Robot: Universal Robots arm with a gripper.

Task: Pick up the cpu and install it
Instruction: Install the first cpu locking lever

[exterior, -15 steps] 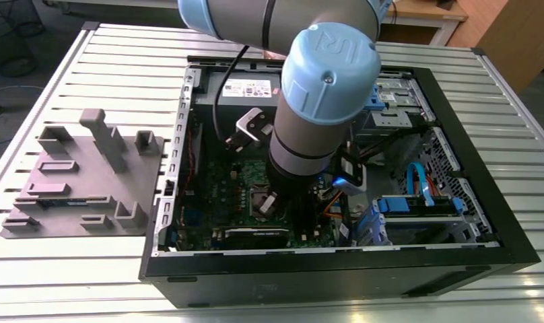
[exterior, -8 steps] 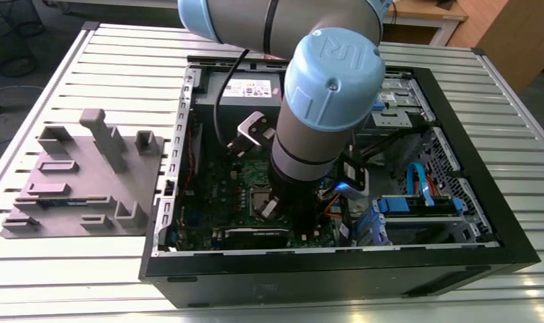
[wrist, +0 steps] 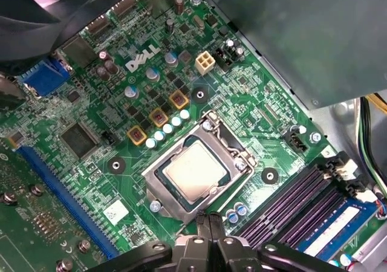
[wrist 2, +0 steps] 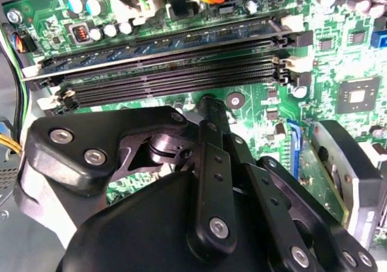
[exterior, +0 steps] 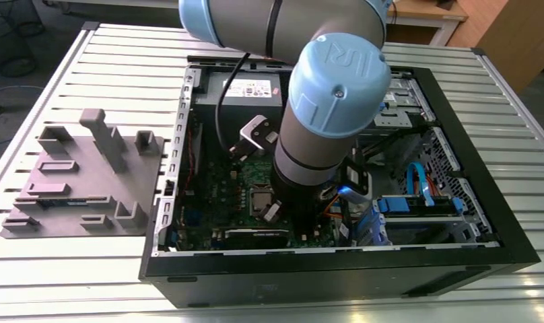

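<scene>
In the first wrist view the cpu (wrist: 195,172), a silver-grey square chip, lies flat inside the metal socket frame (wrist: 158,191) on the green motherboard (wrist: 254,97). My gripper (wrist: 208,222) is shut with nothing between its fingers, its tips just off the socket's edge and apart from the cpu. In the second wrist view the black gripper (wrist 2: 211,106) points down at the board beside the memory slots (wrist 2: 175,72). In the exterior view the arm (exterior: 330,114) reaches down into the open computer case (exterior: 470,128), and the socket (exterior: 258,200) shows just beside it.
A grey holder fixture (exterior: 83,175) with upright posts sits on the slatted table at the exterior view's left. Inside the case are a power supply (exterior: 239,91), blue cables (exterior: 416,178) and a blue card slot (wrist: 60,184). Memory sticks (wrist: 329,223) lie close to my fingertips.
</scene>
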